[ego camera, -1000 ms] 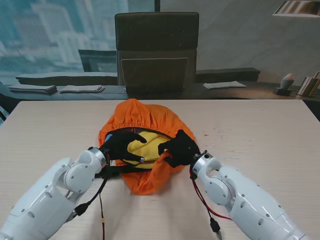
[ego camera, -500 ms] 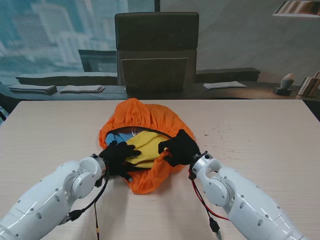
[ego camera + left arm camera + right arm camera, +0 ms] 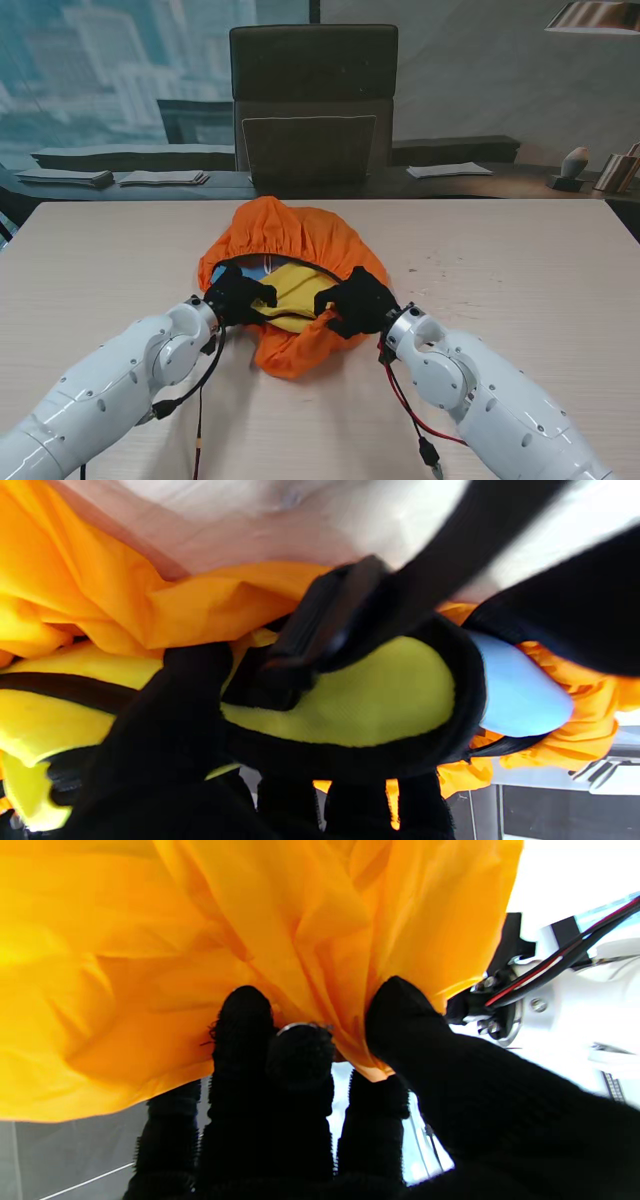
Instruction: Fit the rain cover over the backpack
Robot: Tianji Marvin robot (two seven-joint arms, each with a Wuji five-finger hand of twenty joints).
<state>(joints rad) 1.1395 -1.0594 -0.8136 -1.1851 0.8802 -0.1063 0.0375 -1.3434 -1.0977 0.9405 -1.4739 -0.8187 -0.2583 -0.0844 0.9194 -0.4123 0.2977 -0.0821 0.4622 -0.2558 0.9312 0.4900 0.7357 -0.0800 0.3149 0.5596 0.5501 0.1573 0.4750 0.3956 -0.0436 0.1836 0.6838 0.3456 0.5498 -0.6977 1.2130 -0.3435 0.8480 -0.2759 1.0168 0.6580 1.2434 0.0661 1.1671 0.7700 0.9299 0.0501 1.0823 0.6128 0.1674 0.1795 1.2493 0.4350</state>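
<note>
- Backpack, yellow and light blue with black trim, lies in the middle of the pale wooden table, largely wrapped in a crinkled orange fabric rain cover whose far part is pulled over the pack
- Yellow panel shows through the cover's opening, on the side nearer to me, between the two hands
- Left hand in a black knit glove is at the opening's left edge; the left wrist view shows its fingers curled around a black-edged yellow padded strap with a black plastic buckle
- Right hand in a black knit glove is at the opening's right edge; its thumb and fingertips pinch a gathered fold of the orange cover
- Dark chair stands beyond the table's far edge
</note>
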